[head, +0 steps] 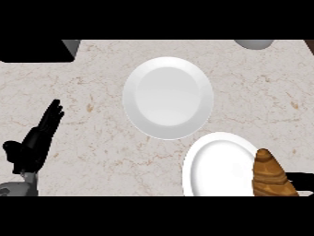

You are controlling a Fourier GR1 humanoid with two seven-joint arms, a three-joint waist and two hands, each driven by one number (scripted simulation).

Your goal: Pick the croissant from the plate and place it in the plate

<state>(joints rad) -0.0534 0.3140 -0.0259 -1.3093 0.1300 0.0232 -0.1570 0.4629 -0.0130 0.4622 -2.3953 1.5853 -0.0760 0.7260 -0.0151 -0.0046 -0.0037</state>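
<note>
We find the croissant (pixel 270 175) held over the near plate (pixel 217 168), lower right. The right robot hand (pixel 307 180) shows beside it; its fingers we cannot tell. The left robot hand (pixel 38 138) rests open, lower left. We advise keeping it clear while crossing to the centre plate (pixel 167 97).

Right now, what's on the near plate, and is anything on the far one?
Nothing lies on the near plate; the croissant is held over its right edge. The far plate shows only bare white. The right hand holds the croissant, mostly hidden behind it; the plate beneath the croissant is covered.
</note>
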